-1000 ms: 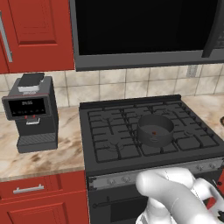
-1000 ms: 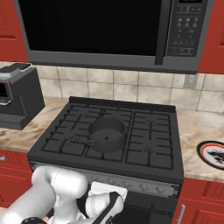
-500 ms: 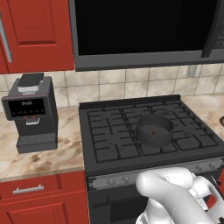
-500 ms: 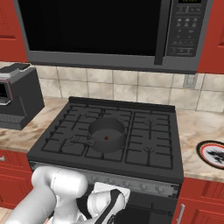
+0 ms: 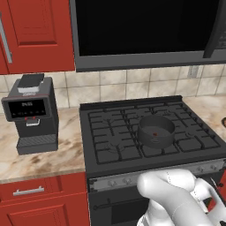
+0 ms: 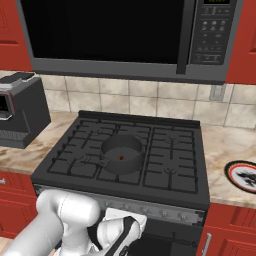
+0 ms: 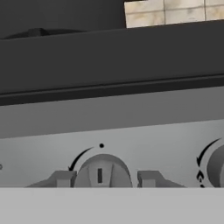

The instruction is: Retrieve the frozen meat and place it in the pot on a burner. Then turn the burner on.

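Fingertips [image 7: 64, 178] flank stove knob [image 7: 103, 171], second knob [image 7: 216, 166] beside

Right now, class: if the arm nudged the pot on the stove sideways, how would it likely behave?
The pot looks wide and shallow, so probably slides or snags, not tips. It sits on grate bars, so expect catching. The frozen meat inside may shift.

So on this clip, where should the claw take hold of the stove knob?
Grip the round knob across its sides, coming straight at the grey control panel. The knob stands out from the panel, and the claw's fingertips already flank it, one on either side.
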Controlling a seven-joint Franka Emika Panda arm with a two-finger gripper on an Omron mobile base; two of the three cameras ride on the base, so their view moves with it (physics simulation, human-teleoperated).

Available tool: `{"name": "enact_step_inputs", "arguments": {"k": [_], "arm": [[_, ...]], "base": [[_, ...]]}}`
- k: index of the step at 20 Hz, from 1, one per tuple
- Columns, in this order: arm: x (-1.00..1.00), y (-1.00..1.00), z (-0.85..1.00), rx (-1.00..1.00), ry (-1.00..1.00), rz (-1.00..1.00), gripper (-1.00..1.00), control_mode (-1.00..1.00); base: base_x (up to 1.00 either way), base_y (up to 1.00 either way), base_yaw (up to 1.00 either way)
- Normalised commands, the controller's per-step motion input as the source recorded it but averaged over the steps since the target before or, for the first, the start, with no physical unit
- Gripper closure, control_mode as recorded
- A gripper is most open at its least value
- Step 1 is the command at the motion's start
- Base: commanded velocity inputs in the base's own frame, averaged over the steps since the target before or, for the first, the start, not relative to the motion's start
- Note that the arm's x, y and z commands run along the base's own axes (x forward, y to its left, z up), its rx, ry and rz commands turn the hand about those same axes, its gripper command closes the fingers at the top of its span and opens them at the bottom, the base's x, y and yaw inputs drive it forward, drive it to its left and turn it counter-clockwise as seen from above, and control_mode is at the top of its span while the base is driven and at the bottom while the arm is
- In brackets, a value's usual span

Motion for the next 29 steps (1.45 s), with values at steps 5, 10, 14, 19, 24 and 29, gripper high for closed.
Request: {"name": "enact_step_inputs", "arguments": {"k": [5,10,14,19,24,29], "arm": [[0.00,0.05,0.00,-0.13,-0.06,0.00,1.00,-1.00],[-0.01,0.18,0.00,-0.46,-0.12,0.05,1.00,-1.00],[0.00,0.28,0.09,-0.52,-0.05,0.06,1.00,-1.00],[0.00,0.24,0.00,-0.43,0.00,0.00,1.00,-1.00],[0.00,0.19,0.00,-0.43,0.00,0.00,1.00,-1.00],[0.00,0.24,0.00,-0.56,0.00,0.01,1.00,-1.00]], "base": [[0.00,0.00,0.00],[0.00,0.00,0.00],[0.00,0.00,0.00],[0.00,0.00,0.00],[0.00,0.00,0.00],[0.00,0.00,0.00]]}}
